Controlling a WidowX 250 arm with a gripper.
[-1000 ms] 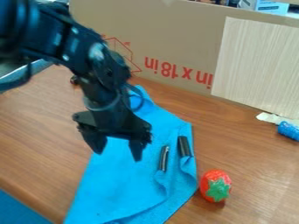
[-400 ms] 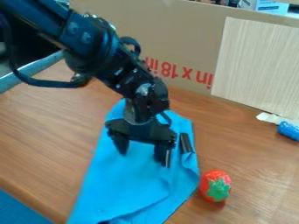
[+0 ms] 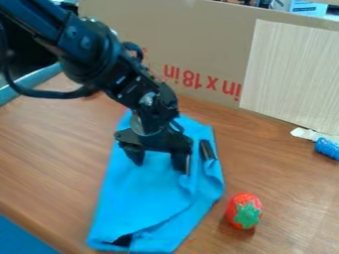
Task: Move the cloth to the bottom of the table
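Note:
The gripper (image 3: 159,165) hangs over the upper half of the blue cloth (image 3: 145,198), with its fingers apart and pointing down. Whether the fingertips press on the cloth cannot be told. The cloth lies lengthwise down the table, wrinkled along its right side, and its lower edge is near the bottom of the view. Close by the right finger stands a slim silver and dark piece (image 3: 188,165), partly hidden. A dark cylinder (image 3: 208,150) rests on the cloth's right edge, and a small black patch (image 3: 123,240) shows at its lower left.
Right of the cloth sits a red toy strawberry (image 3: 244,211) with a green top. A cardboard wall (image 3: 192,44) and a pale wood panel (image 3: 291,74) border the back. A blue roll (image 3: 327,148) lies at the right edge. The table edge (image 3: 33,225) runs along the lower left.
The gripper moved right and down, then slightly back left. The cloth has shifted up and a little left since the middle frame, bringing its lower edge into view.

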